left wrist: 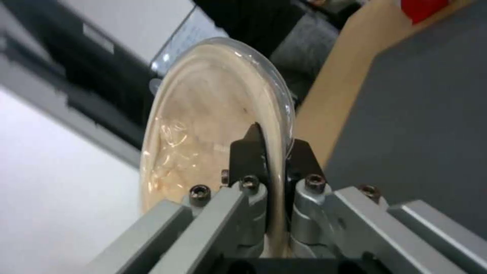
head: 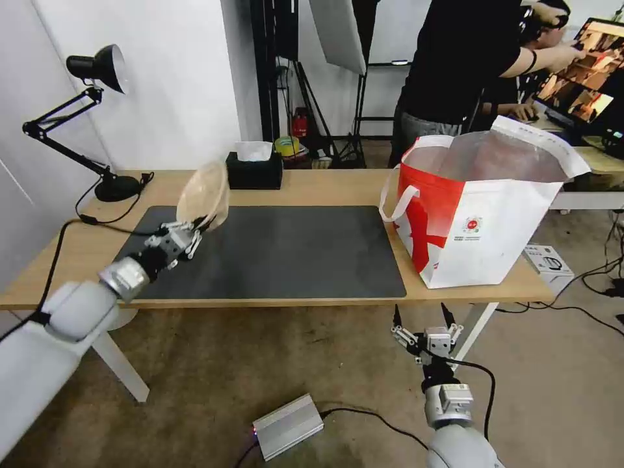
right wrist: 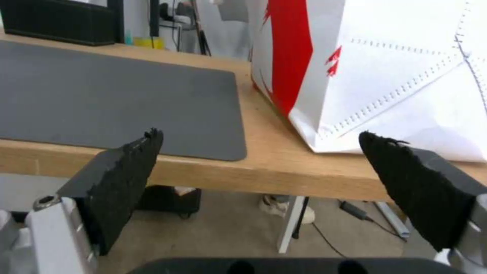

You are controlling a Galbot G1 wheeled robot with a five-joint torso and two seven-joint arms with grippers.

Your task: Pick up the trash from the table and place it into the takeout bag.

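while left gripper [head: 203, 224] lifts beige bowl [head: 205, 194], mat [head: 279, 253] lies bare.

Landmark: dark grey mat [head: 273, 250] on the table [head: 338, 188].
Left gripper [head: 203, 224]: over the mat's far left corner, clamped on the rim of the beige bowl [head: 205, 194], held on edge.
Takeout bag [head: 478, 208]: upright, just right of the mat, mouth open.
Right gripper [head: 422, 318]: below the mat's near right corner, off the table, fingers spread.
Tissue box [head: 254, 169]: just behind the mat.

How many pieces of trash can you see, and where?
1: a beige bowl, held tilted above the mat by the left gripper. Others may be hidden inside the bag.
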